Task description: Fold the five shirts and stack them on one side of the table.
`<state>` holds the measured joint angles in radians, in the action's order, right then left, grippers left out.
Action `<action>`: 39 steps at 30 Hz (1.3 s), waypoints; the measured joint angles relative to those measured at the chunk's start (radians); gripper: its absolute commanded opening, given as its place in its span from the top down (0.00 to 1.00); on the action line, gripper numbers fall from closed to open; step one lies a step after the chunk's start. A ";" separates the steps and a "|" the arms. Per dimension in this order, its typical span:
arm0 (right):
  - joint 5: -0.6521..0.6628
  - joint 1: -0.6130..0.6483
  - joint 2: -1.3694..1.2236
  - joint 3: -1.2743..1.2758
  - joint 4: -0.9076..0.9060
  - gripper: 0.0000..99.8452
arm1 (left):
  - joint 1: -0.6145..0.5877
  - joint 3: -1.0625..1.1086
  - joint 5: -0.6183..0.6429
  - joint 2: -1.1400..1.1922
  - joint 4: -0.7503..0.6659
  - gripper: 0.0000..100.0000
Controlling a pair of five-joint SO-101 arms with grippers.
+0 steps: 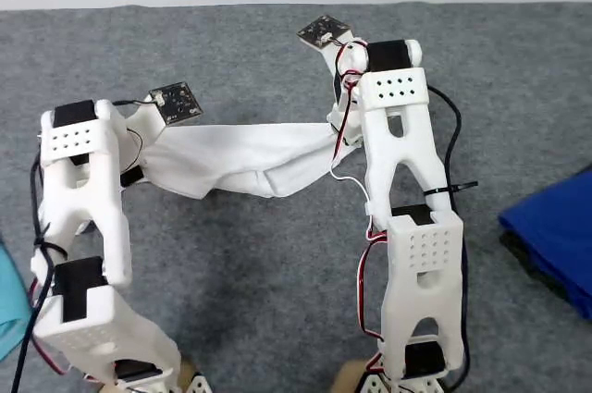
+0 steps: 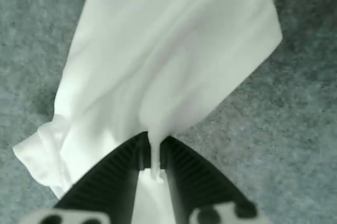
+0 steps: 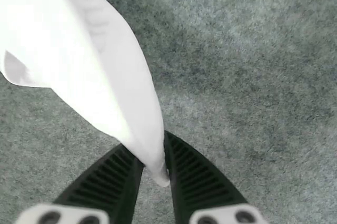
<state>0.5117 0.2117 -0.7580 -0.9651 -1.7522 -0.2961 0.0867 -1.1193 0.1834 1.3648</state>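
- Nearest us in the high view, two white arms rise from the 6 o'clock edge: the left arm [image 1: 83, 199] on the 8 o'clock side and the right arm [image 1: 407, 180] on the 4 o'clock side.
- We count one teal cloth [image 1: 11, 300], cut off at the 8 o'clock edge, right beside the left arm.
- We see the left gripper [image 2: 152, 147] with its two black fingers pinched together on one end of the white shirt [image 1: 240, 157], a thin fold of fabric caught between them.
- We count one white shirt in play. It is strung between the two arms, from the 9 o'clock side to just past the middle, and creased along its lower edge.
- We cannot tell whether its lowest fold touches the grey table [image 1: 250, 273].
- We see the right gripper [image 3: 152, 153] likewise clamped on the shirt's other end, a narrow corner poking out between its fingers.
- We count one blue cloth [image 1: 555, 227] lying on the table at the 3 o'clock edge, apart from the right arm.
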 measured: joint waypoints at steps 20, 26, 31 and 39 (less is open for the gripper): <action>0.000 0.000 0.000 0.000 0.000 0.99 | 0.000 0.000 0.000 0.041 0.034 0.91; 0.000 0.000 0.000 0.000 0.000 0.99 | -0.009 0.026 0.000 0.041 0.044 0.89; 0.000 0.000 0.000 0.000 0.000 0.99 | -0.017 0.097 -0.029 0.041 0.044 0.89; 0.000 0.000 0.000 0.000 0.000 0.99 | -0.071 0.118 -0.054 0.046 -0.015 0.84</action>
<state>0.5117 0.2117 -0.7580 -0.9651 -1.7522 -0.3667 0.2048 -1.1730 0.2294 1.3495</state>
